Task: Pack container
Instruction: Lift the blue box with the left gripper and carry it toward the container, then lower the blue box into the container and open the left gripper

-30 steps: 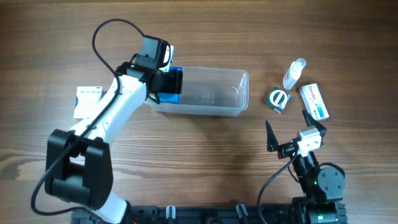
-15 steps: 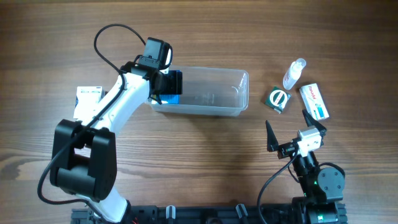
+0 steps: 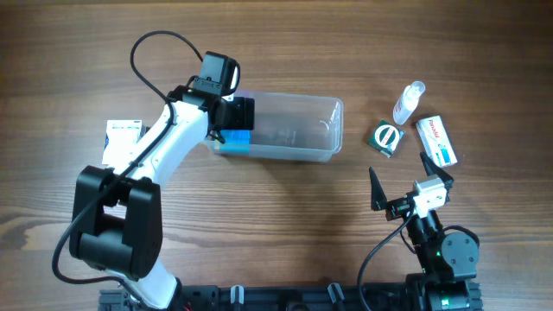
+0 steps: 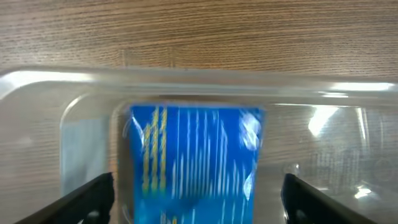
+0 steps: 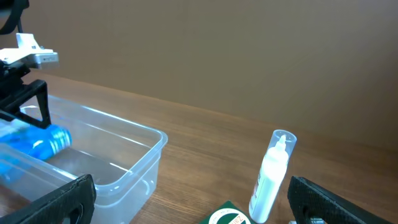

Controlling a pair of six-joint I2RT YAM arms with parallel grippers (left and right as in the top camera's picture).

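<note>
The clear plastic container (image 3: 294,130) lies in the middle of the table. A blue box (image 3: 232,142) rests inside its left end. My left gripper (image 3: 235,119) hovers over that end, open. In the left wrist view the blue box (image 4: 196,158) sits between the spread fingers (image 4: 87,199) with a gap on each side, seen through the container's rim (image 4: 186,81). My right gripper (image 3: 404,179) stands open near the front right with nothing in it. From the right wrist I see the container (image 5: 124,165) and the blue box (image 5: 37,142) inside it.
A small clear bottle (image 3: 409,102), a green box (image 3: 386,136) and a white box (image 3: 437,140) lie at the right, just beyond my right gripper. Another white box (image 3: 121,138) lies left of the left arm. The bottle (image 5: 270,177) stands upright in the right wrist view.
My left gripper's jaws have spread and let go of the blue box, which now rests lower in the container's left end. The right arm has not moved.
</note>
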